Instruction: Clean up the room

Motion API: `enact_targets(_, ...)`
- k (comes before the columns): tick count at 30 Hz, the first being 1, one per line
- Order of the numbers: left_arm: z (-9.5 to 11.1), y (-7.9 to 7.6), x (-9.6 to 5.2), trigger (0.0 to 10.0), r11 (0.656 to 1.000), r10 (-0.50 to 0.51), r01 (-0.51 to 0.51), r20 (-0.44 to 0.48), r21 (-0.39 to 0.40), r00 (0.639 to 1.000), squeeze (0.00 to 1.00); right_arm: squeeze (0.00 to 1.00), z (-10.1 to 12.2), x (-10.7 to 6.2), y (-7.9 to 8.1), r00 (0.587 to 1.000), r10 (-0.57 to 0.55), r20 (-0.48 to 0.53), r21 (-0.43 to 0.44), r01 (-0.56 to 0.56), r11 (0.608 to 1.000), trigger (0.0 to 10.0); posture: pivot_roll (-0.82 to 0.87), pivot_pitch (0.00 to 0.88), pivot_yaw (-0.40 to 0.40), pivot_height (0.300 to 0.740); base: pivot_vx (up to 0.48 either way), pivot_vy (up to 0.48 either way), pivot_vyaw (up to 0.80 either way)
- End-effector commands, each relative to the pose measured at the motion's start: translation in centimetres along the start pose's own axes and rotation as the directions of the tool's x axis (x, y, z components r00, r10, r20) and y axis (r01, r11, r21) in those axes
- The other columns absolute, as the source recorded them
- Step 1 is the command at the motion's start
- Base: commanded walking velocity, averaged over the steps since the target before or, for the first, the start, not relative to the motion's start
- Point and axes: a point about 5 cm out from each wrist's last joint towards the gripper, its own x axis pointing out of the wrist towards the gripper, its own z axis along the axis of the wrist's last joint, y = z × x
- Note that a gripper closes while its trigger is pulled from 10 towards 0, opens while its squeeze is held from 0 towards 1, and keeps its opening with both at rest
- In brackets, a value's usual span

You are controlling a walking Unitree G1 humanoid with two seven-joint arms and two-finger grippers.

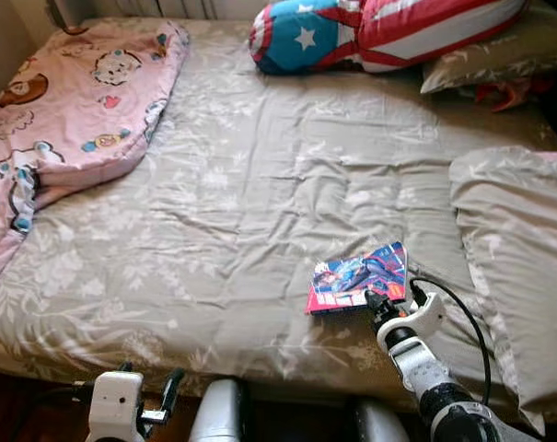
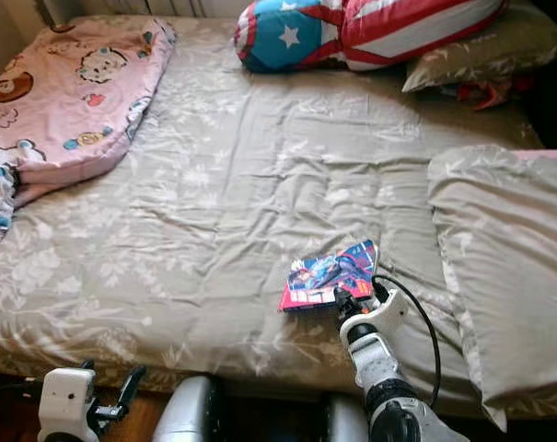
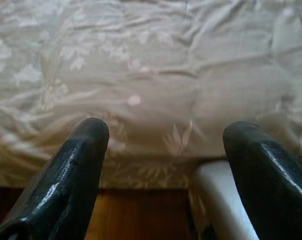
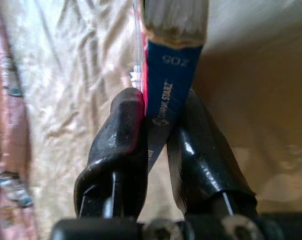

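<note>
In the left eye view, a bed covered with a grey flowered sheet is seen from its near edge. A comic book is held up close to that near edge, toward the right side, and the right hand is closed on its near right corner. A pink cartoon blanket is bunched at the far left corner, a red, white and blue star pillow lies along the far edge, and a grey pillow sits at the right edge. The left hand is held low, below the near edge of the bed.

In the right eye view, the same layout is repeated, with the book held up off the sheet.

In the left wrist view, the left hand's two fingers are spread wide with nothing between them, pointed at the side of the bed.

In the right wrist view, the book's blue edge is pinched between the right hand's two fingers.

The tidying is judged to be at an early stage: the book has been gripped and lifted, and the blanket and pillows are left unarranged.
</note>
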Motion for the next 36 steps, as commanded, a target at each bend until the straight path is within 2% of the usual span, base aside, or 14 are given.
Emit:
enact_targets(1, -0.2, 0.2, -0.6, 10.0, 1.000, -0.007, 0.007, -0.030, 0.025, 1.000, 0.00, 0.00, 0.1, 0.6, 1.7, 0.993, 0.120, 0.000, 0.040, -0.120, 0.992, 10.0, 0.27, 0.290, 0.024, 0.649, 0.000, 0.000, 0.00)
enact_targets(2, -0.2, 0.2, -0.6, 10.0, 1.000, -0.007, 0.007, -0.030, 0.025, 1.000, 0.00, 0.00, 0.1, 0.6, 1.7, 0.993, 0.120, 0.000, 0.040, -0.120, 0.992, 10.0, 0.27, 0.290, 0.024, 0.649, 0.000, 0.000, 0.00)
enact_targets(4, -0.1, 0.3, -1.1, 10.0, 0.999, -0.013, 0.015, -0.038, 0.037, 0.999, 0.00, 0.00, 0.1, 1.1, 3.2, 0.979, 0.205, -0.012, 0.013, -0.205, 0.979, 10.0, 0.27, 0.292, 0.029, 0.649, 0.000, 0.000, 0.00)
enact_targets(8, 0.0, 0.4, -1.3, 10.0, 0.999, -0.017, 0.019, -0.042, 0.046, 0.999, 0.00, 0.00, 0.2, 1.2, 3.0, 0.989, 0.148, -0.018, -0.007, -0.149, 0.989, 10.0, 0.27, 0.294, 0.029, 0.649, 0.000, 0.000, 0.00)
enact_targets(12, 0.2, 0.2, -1.7, 10.0, 0.997, -0.039, 0.043, -0.052, 0.062, 0.998, 0.00, 0.00, -0.2, -0.1, -0.7, 0.992, -0.124, -0.040, -0.096, 0.119, 0.988, 10.0, 0.27, 0.310, 0.039, 0.649, 0.000, 0.000, 0.00)
enact_targets(14, 0.0, -0.1, -1.9, 10.0, 0.997, -0.050, 0.054, -0.062, 0.063, 0.997, 0.00, 0.00, -0.3, -0.8, -2.4, 0.972, -0.234, -0.028, -0.058, 0.232, 0.971, 10.0, 0.27, 0.312, 0.041, 0.649, 0.000, 0.000, 0.00)
enact_targets(18, -0.1, -0.4, -2.3, 10.0, 0.994, -0.073, 0.079, -0.073, 0.075, 0.995, 0.00, 0.00, -0.8, -1.7, -3.9, 0.952, -0.303, -0.043, -0.078, 0.299, 0.951, 10.0, 0.28, 0.318, 0.045, 0.649, 0.000, 0.000, 0.00)
enact_targets(24, 0.0, -0.2, -2.4, 10.0, 0.994, -0.069, 0.076, -0.079, 0.081, 0.994, 0.00, 0.00, -1.1, -2.3, -4.8, 0.924, -0.381, -0.030, -0.068, 0.379, 0.923, 10.0, 0.28, 0.325, 0.047, 0.649, 0.000, 0.000, 0.00)
enact_targets(25, 0.1, -0.2, -2.5, 10.0, 0.993, -0.069, 0.076, -0.080, 0.086, 0.994, 0.00, 0.14, -1.1, -2.3, -4.9, 0.921, -0.389, -0.024, -0.061, 0.387, 0.920, 10.0, 0.28, 0.325, 0.048, 0.649, 0.000, 0.000, 0.00)
enact_targets(26, 0.1, -0.1, -2.5, 10.0, 0.993, -0.070, 0.077, -0.081, 0.088, 0.994, 0.00, 0.14, -1.1, -2.3, -4.8, 0.921, -0.388, -0.022, -0.057, 0.386, 0.921, 10.0, 0.28, 0.325, 0.048, 0.649, 0.000, 0.000, 0.00)
enact_targets(27, 0.1, -0.1, -2.5, 10.0, 0.993, -0.070, 0.077, -0.081, 0.090, 0.994, 0.00, 0.24, -1.1, -2.3, -4.8, 0.922, -0.387, -0.020, -0.055, 0.386, 0.921, 10.0, 0.28, 0.325, 0.048, 0.649, 0.000, 0.000, 0.00)
enact_targets(28, 0.1, -0.1, -2.6, 10.0, 0.992, -0.071, 0.078, -0.083, 0.094, 0.994, 0.00, 0.27, -1.1, -2.3, -4.8, 0.921, -0.390, -0.020, -0.052, 0.388, 0.920, 10.0, 0.28, 0.331, 0.052, 0.649, 0.000, 0.000, 0.00)
enact_targets(31, 0.1, 0.0, -2.5, 10.0, 0.992, -0.072, 0.080, -0.084, 0.097, 0.994, 0.00, 0.74, -1.0, -2.3, -5.0, 0.915, -0.404, -0.009, -0.077, 0.402, 0.912, 10.0, 0.28, 0.332, 0.053, 0.649, 0.000, 0.000, 0.00)
enact_targets(36, 0.2, -0.2, -2.1, 10.0, 0.992, -0.076, 0.083, -0.077, 0.100, 0.994, 0.00, 0.71, -0.4, -2.6, -5.3, 0.902, -0.432, 0.025, -0.065, 0.432, 0.899, 10.0, 0.28, 0.330, 0.051, 0.649, 0.000, 0.000, 0.00)
